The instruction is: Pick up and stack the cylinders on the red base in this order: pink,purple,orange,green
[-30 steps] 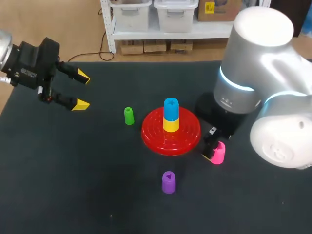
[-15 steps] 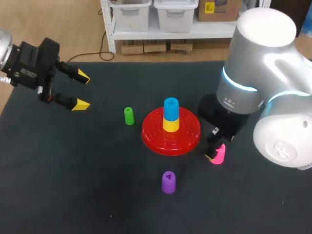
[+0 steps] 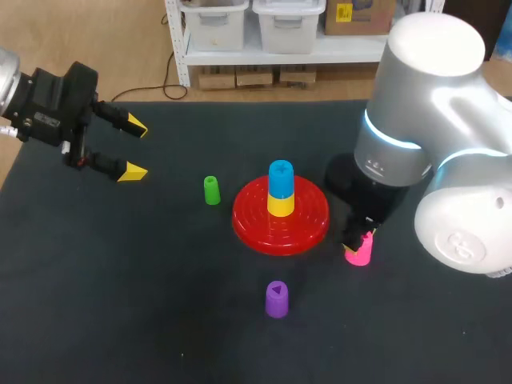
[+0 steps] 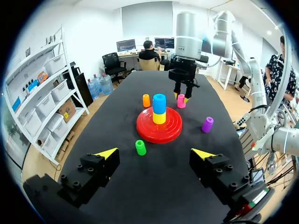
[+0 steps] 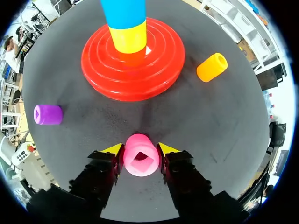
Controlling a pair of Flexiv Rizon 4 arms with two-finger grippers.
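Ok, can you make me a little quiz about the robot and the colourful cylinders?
1. True or false: the green cylinder already sits on the red base.
2. Which colour of cylinder is between the right gripper's fingers? A purple, B pink, C orange.
3. Fill in: on the base, the blue cylinder stands on top of the ____ one.

Key: 1 false. 2 B, the pink cylinder. 3 the yellow cylinder.

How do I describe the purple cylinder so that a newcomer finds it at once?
Find the red base in the middle of the table, carrying a yellow cylinder and a blue cylinder. The purple cylinder stands alone on the base's side nearest the head camera. It is the only purple piece there.
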